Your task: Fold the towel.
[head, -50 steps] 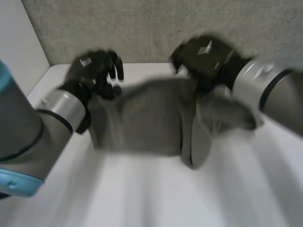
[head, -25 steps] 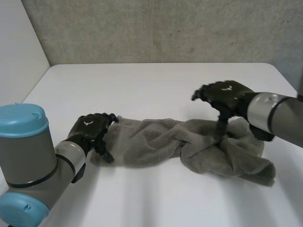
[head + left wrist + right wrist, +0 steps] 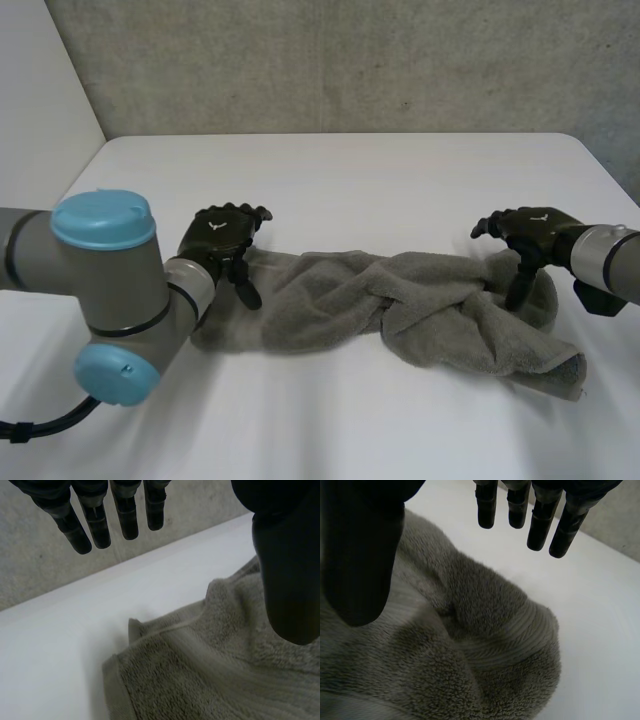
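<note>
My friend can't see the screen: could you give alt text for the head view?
A crumpled grey towel lies in a long bunched strip on the white table. The robot's left hand is open at one end, its right hand open at the other; neither grips it.

Left hand (image 3: 222,233), right hand (image 3: 528,226): fingers straight, relaxed.

Grey-brown towel (image 3: 400,305), white table (image 3: 350,180)
</note>
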Available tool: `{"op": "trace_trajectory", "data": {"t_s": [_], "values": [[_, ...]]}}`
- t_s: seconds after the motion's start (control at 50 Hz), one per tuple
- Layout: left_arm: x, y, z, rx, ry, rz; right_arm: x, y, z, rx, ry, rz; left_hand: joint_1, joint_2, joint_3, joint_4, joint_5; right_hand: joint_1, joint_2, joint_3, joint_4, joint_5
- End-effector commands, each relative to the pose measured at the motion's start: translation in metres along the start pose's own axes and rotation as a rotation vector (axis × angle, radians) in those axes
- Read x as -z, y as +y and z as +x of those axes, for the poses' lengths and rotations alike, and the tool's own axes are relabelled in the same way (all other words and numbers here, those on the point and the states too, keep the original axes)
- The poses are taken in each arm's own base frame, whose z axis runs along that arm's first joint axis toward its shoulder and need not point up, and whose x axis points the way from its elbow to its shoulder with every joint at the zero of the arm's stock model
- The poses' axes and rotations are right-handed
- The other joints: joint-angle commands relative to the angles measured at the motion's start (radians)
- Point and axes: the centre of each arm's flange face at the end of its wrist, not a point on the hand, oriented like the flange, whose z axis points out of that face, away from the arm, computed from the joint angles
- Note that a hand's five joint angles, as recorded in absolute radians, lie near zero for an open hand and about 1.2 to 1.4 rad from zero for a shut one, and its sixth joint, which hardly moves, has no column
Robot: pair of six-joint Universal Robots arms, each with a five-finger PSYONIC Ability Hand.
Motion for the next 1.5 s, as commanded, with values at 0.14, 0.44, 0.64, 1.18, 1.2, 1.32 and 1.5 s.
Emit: {"op": "trace_trajectory", "data": {"t_s": [0.14, 0.44, 0.64, 1.18, 1.2, 1.32, 1.5], "values": [[-0.015, -0.008, 0.000, 0.002, 0.000, 0.029, -0.035, -0.005, 0.006, 0.016, -0.007, 0.046, -0.049, -0.044, -0.037, -0.043, -0.192, 1.161, 1.144, 1.149, 1.137, 1.155], [-0.012, -0.031, 0.024, -0.014, 0.107, 0.108, 0.079, -0.032, -0.100, 0.304, -0.365, 0.259, -0.064, -0.059, -0.051, -0.058, -0.207, 1.162, 1.145, 1.150, 1.138, 1.156], [-0.024, -0.013, 0.040, -0.021, 0.261, 0.078, 0.114, -0.006, -0.113, 0.585, -0.368, 0.215, -0.052, -0.047, -0.039, -0.046, -0.195, 1.162, 1.145, 1.150, 1.138, 1.156], [-0.028, 0.027, 0.057, -0.100, 0.315, -0.086, 0.148, -0.006, -0.075, 0.562, -0.274, 0.354, 0.100, 0.106, 0.113, 0.107, -0.042, 1.162, 1.145, 1.150, 1.138, 1.156], [-0.029, 0.026, 0.057, -0.101, 0.315, -0.081, 0.148, -0.006, -0.074, 0.561, -0.272, 0.353, 0.170, 0.175, 0.183, 0.176, 0.027, 1.162, 1.145, 1.150, 1.138, 1.156], [-0.027, 0.017, 0.056, -0.097, 0.305, -0.063, 0.147, -0.005, -0.073, 0.560, -0.265, 0.350, 0.906, 0.911, 0.919, 0.912, 0.763, 1.162, 1.145, 1.150, 1.138, 1.156], [-0.015, -0.017, 0.044, -0.090, 0.258, -0.007, 0.147, -0.018, -0.066, 0.573, -0.236, 0.381, 1.113, 1.118, 1.126, 1.119, 0.970, 1.162, 1.145, 1.150, 1.138, 1.156]]}}
